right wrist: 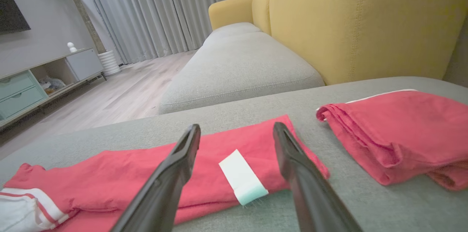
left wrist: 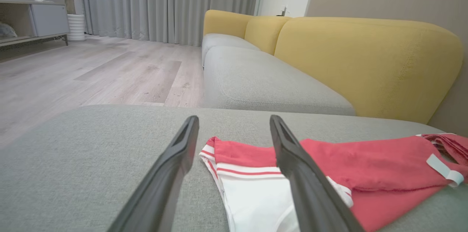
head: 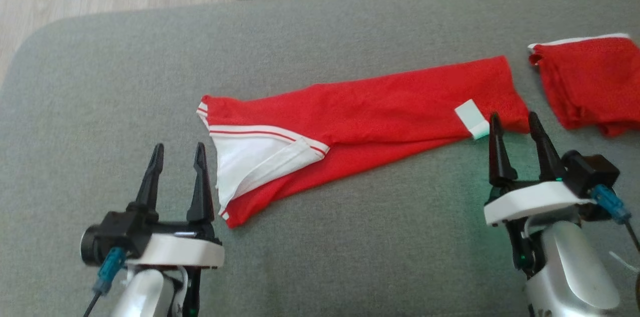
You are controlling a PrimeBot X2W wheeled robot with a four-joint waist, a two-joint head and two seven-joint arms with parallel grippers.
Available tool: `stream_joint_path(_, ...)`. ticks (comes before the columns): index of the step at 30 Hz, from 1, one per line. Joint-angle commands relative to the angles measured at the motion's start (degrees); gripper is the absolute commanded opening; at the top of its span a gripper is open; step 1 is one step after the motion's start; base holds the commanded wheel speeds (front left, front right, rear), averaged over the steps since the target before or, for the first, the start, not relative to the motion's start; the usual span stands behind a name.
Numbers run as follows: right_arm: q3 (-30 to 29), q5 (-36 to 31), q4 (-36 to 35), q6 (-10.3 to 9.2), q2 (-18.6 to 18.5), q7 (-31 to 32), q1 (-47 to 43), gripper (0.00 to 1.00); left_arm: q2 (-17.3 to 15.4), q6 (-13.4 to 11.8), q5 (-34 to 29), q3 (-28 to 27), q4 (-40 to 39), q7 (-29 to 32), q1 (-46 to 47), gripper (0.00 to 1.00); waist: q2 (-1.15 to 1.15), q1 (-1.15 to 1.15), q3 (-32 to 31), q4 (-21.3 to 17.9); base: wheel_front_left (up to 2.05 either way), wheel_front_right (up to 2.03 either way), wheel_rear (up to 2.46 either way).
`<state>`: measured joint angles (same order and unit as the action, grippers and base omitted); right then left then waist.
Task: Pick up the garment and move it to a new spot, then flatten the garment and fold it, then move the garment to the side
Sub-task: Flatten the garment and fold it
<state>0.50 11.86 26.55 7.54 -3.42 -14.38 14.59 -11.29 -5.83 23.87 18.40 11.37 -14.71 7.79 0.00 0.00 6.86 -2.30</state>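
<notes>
Lower left, the left gripper [head: 179, 146] hovers spread and empty beside the white-trimmed end of the red garment [head: 380, 107] — a long strip across the grey sofa cushion [head: 350, 257] at mid-frame. Lower right, the right gripper [head: 514, 116], likewise spread and empty, faces its labelled end. Folding looks half done; next, probably pinch an end and double it over.

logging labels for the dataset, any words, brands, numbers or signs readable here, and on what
No text can be read in these pictures.
The white tag on the long red garment looks blank; if it carries any print, it is too faint to make out.
The folded red garment beside it shows no print.
</notes>
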Motion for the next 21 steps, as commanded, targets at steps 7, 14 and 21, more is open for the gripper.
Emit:
stream_joint_path(7, -2.1, -4.1, 0.2, -0.05, 0.5, 1.4, 7.4, 1.00, 2.5, 3.8, -5.2, -5.8, -0.8, -0.3, 5.0, 1.00, 0.00, 0.00, 5.0, 1.8, 0.00, 0.00, 0.00)
stream_joint_path(14, -15.2, -10.5, 9.2, -0.05, 0.5, 7.6, 15.9, 1.00, 5.4, 7.0, -8.4, -6.9, 1.2, -0.3, 7.4, 1.00, 0.00, 0.00, 9.3, 4.1, 0.00, 0.00, 0.00)
stream_joint_path(21, -25.2, -18.9, 17.3, -0.05, 0.5, 9.8, 20.9, 1.00, 6.7, 9.1, -10.2, -8.4, 2.3, -0.3, 9.0, 1.00, 0.00, 0.00, 11.7, 5.7, 0.00, 0.00, 0.00)
